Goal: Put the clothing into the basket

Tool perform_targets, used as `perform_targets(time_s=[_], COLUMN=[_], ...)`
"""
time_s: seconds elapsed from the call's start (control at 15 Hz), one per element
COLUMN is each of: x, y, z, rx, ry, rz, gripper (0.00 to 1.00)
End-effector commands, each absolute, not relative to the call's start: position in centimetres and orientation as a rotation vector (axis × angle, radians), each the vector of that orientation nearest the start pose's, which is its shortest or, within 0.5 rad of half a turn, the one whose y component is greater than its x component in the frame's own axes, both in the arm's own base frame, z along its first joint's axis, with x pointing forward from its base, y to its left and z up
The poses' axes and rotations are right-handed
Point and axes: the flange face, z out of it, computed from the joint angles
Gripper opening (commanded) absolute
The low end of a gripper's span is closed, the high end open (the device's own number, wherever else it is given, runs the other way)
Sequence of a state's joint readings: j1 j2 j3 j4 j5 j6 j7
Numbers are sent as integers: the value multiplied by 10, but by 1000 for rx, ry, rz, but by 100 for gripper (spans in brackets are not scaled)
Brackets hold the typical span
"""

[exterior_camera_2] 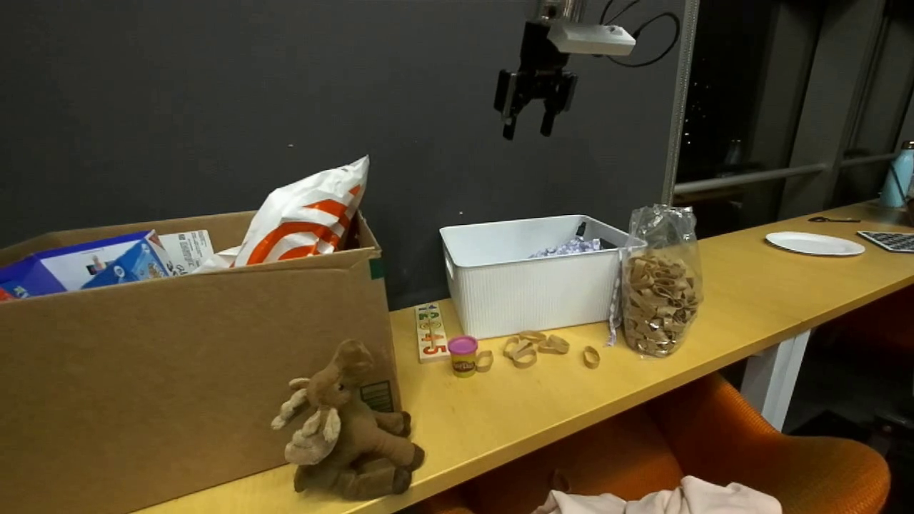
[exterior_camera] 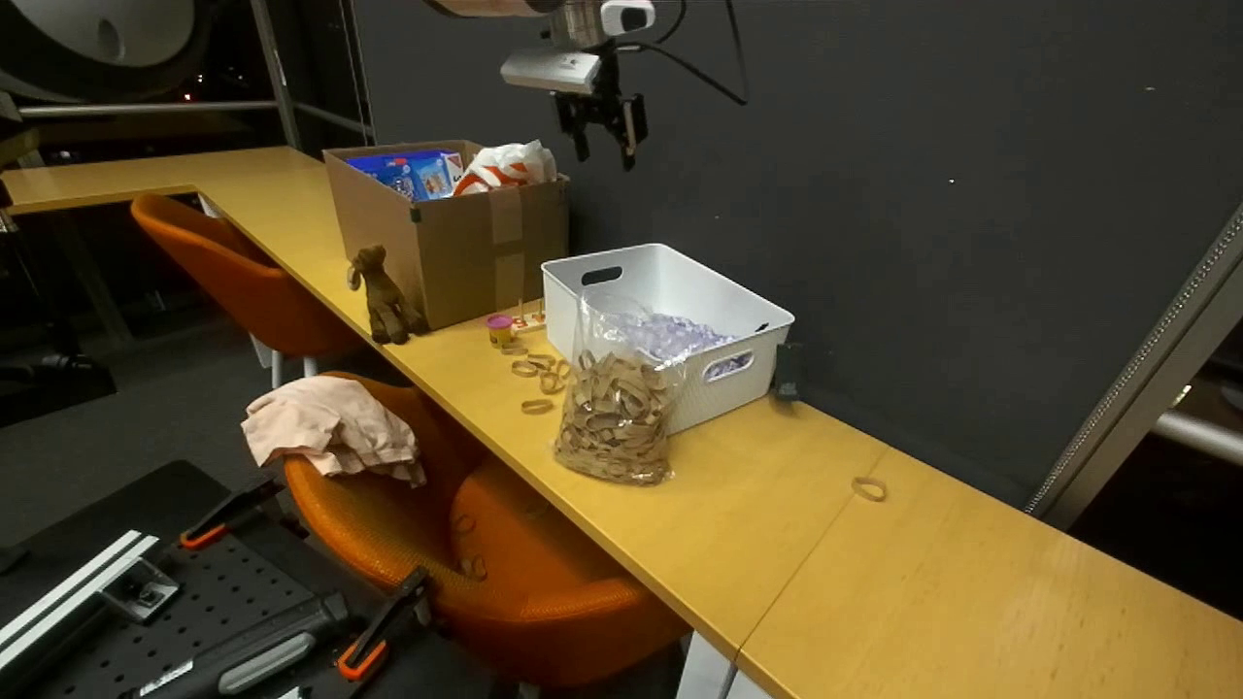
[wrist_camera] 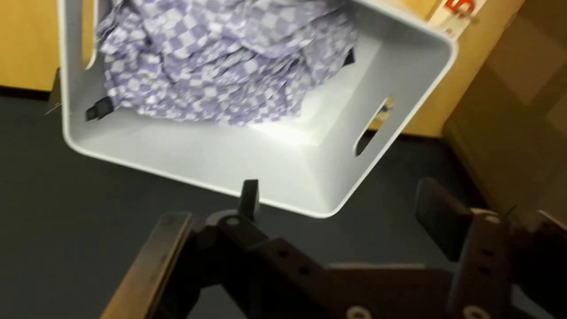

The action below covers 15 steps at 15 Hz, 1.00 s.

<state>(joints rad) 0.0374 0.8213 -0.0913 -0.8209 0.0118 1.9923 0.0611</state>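
In an exterior view, the yellow wooden table (exterior_camera: 757, 495) carries a white plastic basket (exterior_camera: 717, 398) (brown cardboard box (exterior_camera: 466, 257), ten o'clock).

White ribbed basket (exterior_camera_2: 532, 300) upright; purple-and-white checked clothing (wrist_camera: 208, 66) crumpled inside, thin strip (exterior_camera_2: 614, 310) hanging outside.

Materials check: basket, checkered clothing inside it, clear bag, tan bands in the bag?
Basket: probably molded plastic, low-sheen white; ribbed wall, rounded corners.
Checkered clothing: thin matte fabric, by its soft bunched folds; fiber can't be told.
Bag: clear, glossy plastic film, going by the see-through, wrinkled top with highlights.
Tan bands: matte, maybe rubber from the bent loops; the look doesn't rule out paper.
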Motion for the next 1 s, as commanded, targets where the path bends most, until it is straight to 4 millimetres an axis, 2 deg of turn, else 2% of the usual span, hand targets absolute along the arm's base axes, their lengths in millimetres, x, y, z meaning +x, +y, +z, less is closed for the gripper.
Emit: perform_targets(time_s=[0.0,0.27,0.33,0.53,0.73,0.93], x=[755,704,691,654,620,582], y=[51,96,100,101,96,88], z=[467,455,452,421,365,297], rx=[-3120,-3049,-3020,-2934,-2837,-2776], ry=[3,-93,-91,-40,21,113], rz=[-273,46,124,364,565,724], gripper=[100,100,100,100,100,100])
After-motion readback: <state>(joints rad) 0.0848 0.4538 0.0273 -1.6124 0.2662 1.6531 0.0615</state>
